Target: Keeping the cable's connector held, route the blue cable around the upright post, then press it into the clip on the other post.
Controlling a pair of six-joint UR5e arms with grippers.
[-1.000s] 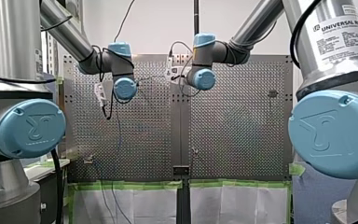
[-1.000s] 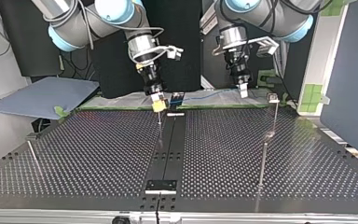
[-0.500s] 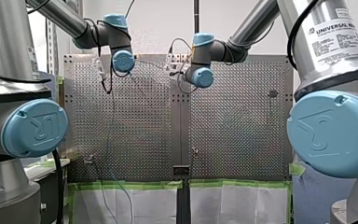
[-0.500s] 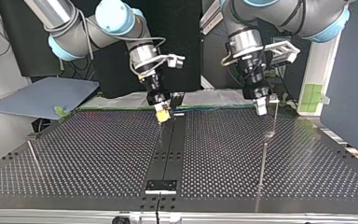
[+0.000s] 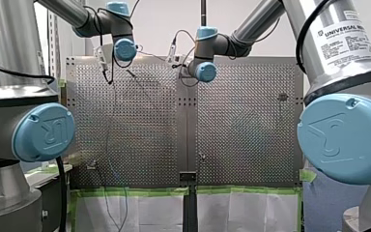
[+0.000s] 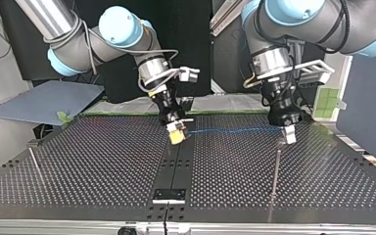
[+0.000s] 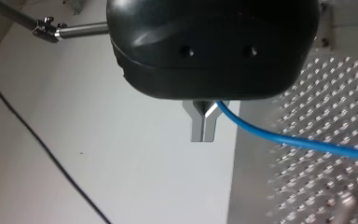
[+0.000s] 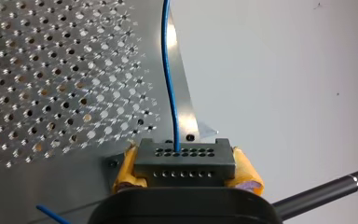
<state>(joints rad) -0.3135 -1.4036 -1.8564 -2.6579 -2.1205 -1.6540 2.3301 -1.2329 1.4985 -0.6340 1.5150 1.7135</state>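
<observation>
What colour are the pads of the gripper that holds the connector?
Yellow pads; the right wrist view shows them best.

Bright even indoor light, glints on the perforated table (image 8: 51, 70), holes blurred in left wrist view

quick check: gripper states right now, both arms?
left gripper: shut on the blue cable.
right gripper: shut on the connector, with a yellow pad on each side of it.
</observation>
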